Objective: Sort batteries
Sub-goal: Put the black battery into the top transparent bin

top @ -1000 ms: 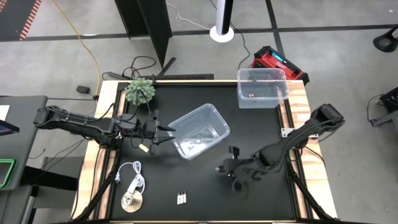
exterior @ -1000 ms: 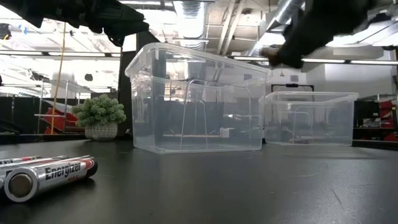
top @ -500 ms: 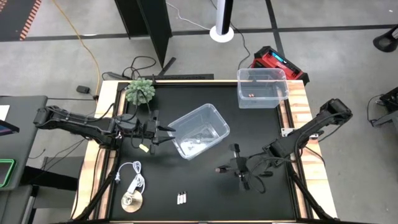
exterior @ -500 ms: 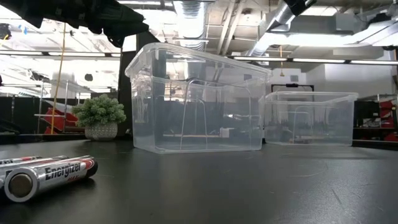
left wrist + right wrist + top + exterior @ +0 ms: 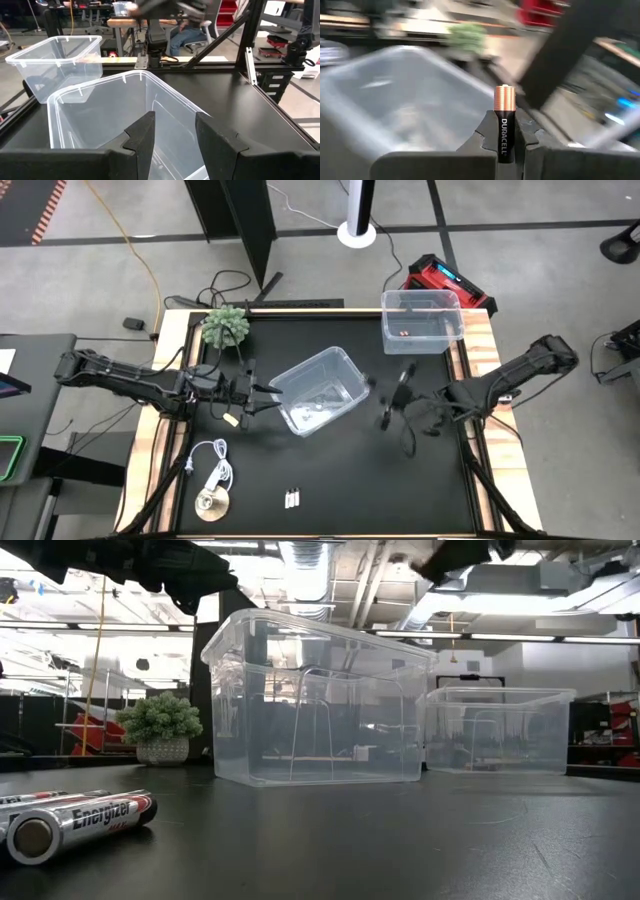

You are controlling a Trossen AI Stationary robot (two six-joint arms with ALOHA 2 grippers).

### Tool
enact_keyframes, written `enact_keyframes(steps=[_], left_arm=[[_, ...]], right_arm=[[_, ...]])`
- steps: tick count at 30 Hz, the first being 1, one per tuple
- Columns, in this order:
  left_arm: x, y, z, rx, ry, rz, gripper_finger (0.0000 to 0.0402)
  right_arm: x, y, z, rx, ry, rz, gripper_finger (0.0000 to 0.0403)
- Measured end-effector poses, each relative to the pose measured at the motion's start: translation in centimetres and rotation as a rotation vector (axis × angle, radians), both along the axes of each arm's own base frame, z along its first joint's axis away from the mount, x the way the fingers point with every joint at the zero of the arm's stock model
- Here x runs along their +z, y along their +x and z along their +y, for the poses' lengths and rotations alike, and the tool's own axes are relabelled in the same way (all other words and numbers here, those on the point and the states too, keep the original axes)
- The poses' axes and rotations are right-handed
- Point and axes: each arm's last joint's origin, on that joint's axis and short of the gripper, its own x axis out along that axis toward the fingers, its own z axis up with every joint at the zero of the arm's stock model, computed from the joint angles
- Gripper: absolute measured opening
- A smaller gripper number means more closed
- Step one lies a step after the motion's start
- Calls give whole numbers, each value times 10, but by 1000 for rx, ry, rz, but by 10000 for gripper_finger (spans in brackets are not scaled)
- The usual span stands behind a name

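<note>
Fingers of the right gripper (image 5: 503,142) pinch a Duracell battery (image 5: 503,122) mid-body, copper end poking beyond them; it looks light, stiff, slick. Left fingers (image 5: 145,135) stand apart, empty.

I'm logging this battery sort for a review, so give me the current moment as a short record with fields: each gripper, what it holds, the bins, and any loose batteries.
right gripper: shut on a Duracell battery, copper end pointing out past the fingertips; raised over the table between the two bins
left gripper: open, empty, at the rim of the near clear bin
far clear bin: at the table's back right corner, small items inside
loose Energizer batteries: lying together at the front edge
white coiled cable: front left, untouched
</note>
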Motion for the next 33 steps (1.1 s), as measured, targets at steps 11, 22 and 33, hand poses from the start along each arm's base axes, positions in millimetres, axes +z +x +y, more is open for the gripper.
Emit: enact_keyframes(steps=[11, 22, 33], left_arm=[[0, 0, 0, 2, -11, -1, 137], [0, 0, 0, 2, -13, 0, 137], [0, 0, 0, 2, -13, 0, 137]], right_arm=[[-4, -23, -91, -525, 73, -18, 22], [-7, -43, -155, -832, 119, -7, 23], [-23, -46, -185, -895, 220, 80, 25]])
